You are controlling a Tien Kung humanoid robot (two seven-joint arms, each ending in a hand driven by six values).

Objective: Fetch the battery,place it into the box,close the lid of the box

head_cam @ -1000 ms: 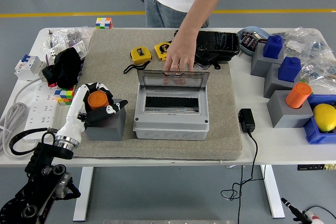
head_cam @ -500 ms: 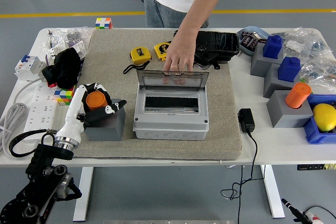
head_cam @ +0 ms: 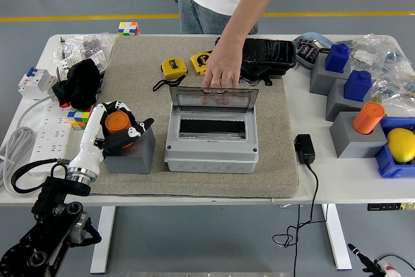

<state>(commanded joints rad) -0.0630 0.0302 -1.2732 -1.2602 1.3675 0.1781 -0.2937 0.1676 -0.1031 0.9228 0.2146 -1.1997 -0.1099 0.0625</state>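
The orange cylindrical battery (head_cam: 118, 123) is standing upright on a grey block (head_cam: 130, 154), with the robot's left hand (head_cam: 115, 128) wrapping its white-and-black fingers around it. Just beside it on the rough beige mat (head_cam: 130, 82), the grey plastic box (head_cam: 211, 141) is sitting with its clear lid (head_cam: 214, 102) raised. A person's hand (head_cam: 220, 72) is holding the lid's top edge over the white bench (head_cam: 337, 180).

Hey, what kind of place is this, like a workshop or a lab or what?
Probably a robotics lab or workshop: a white table cluttered with tape measures, a power strip and a grey box, on a grey floor with a yellow line.
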